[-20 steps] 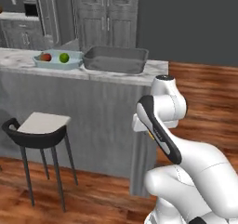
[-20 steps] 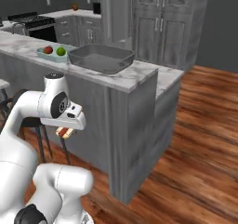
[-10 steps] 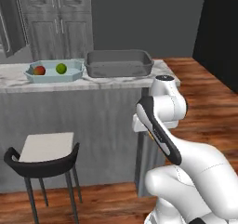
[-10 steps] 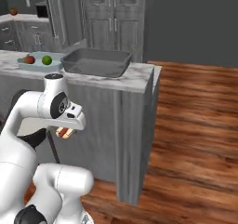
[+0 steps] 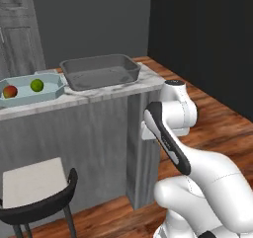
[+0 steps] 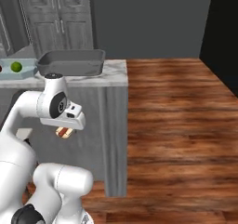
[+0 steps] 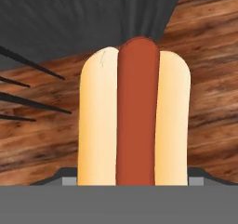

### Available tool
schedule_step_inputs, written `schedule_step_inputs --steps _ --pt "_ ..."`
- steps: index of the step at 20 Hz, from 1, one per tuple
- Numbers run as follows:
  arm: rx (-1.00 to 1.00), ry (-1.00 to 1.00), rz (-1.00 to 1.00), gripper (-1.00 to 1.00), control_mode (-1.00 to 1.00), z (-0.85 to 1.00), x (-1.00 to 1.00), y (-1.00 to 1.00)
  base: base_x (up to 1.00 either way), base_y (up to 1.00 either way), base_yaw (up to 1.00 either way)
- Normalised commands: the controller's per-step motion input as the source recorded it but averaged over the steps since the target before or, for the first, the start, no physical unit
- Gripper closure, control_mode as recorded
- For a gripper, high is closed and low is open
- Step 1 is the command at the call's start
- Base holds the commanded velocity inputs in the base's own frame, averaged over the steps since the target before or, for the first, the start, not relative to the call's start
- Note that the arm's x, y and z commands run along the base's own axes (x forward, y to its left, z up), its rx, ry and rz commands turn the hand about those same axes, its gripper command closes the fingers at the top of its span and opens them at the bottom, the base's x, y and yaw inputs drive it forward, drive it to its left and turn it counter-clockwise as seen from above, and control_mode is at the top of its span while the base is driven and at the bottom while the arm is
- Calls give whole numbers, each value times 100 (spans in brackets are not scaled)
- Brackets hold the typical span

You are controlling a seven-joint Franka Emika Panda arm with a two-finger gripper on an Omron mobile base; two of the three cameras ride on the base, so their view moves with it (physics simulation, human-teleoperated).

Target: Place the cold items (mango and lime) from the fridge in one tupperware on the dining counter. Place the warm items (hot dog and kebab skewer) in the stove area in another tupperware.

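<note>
A hot dog (image 7: 134, 121), a red sausage in a pale bun, lies level between my gripper's (image 7: 132, 177) jaws, which are shut on it. From the right base view the hot dog (image 6: 64, 133) hangs under the hand, low beside the dining counter's (image 6: 114, 72) dark side. On the marble top lie the dark grey rectangular tupperware (image 5: 99, 72) and, left of it, the pale blue-green tupperware (image 5: 55, 90). That one holds the mango (image 5: 10, 91) and the lime (image 5: 36, 85). The lime (image 6: 16, 66) and grey tray (image 6: 69, 62) also show from the right.
A dark stool with a pale seat (image 5: 33, 188) stands in front of the counter at the lower left. Panelled grey cabinets (image 6: 60, 18) rise behind the counter. Wooden floor (image 6: 176, 125) stretches out to the right of the counter's end.
The base has moved, so the counter and both trays have shifted left in the views and look closer. The arm keeps its pose with the hot dog in the gripper.
</note>
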Motion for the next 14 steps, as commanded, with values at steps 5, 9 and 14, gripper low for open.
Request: schedule_step_inputs --steps 5,9,14 --pt "0 0 0 100 100 0 0 0 31 17 -16" --pt "0 0 0 100 100 0 0 0 30 10 0" --pt "0 0 0 100 100 0 0 0 46 17 0"
